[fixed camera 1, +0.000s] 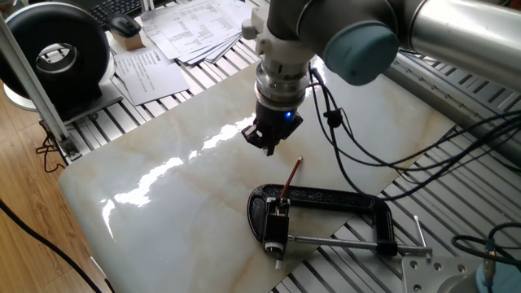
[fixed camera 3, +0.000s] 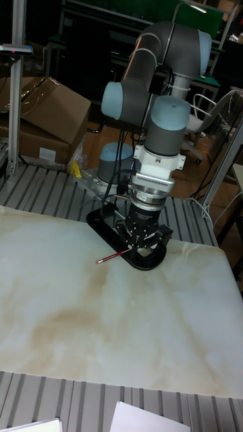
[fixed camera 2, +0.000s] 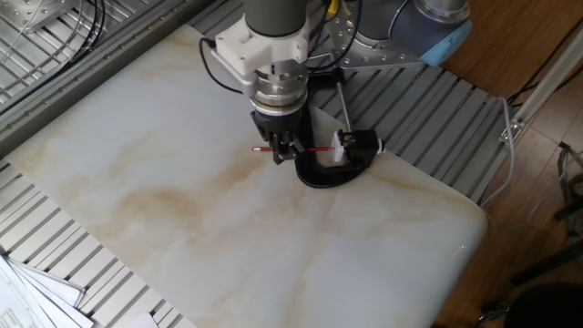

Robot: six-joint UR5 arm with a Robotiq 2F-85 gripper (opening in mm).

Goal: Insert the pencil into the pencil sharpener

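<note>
So the worktop [fixed camera 1: 163,203] is a pale marble-look slab sitting on a ribbed aluminium frame, with papers [fixed camera 1: 191,28] and a black round spool thing [fixed camera 1: 57,49] off past one corner, well clear of the action.

The pincer [fixed camera 1: 269,138] hangs over the slab just beside the free end of the pencil [fixed camera 1: 291,177], pointing straight down. In one fixed view its fingers look drawn close together with nothing between them, and the tips are visible from the other side too, but I honestly can't tell how narrow any gap is. It isn't holding anything that I can see.

The pencil is thin and dark red. It lies at a slant, with one end running into the pencil sharpener [fixed camera 1: 277,224], and the other end sticking out over bare marble toward the pincer. In the other fixed view, the pencil [fixed camera 2: 301,148] passes right under the pincer [fixed camera 2: 281,150].

The sharpener is a small black block with a whitish end, pinched in the mouth of a big black C-clamp [fixed camera 1: 342,203]. The clamp's screw rod [fixed camera 1: 350,242] runs toward the slab's edge, quite close to the rim there.

There's lots of open marble on the far side of the pincer from the clamp. Black cables [fixed camera 1: 358,163] droop off the arm above the clamp.
</note>
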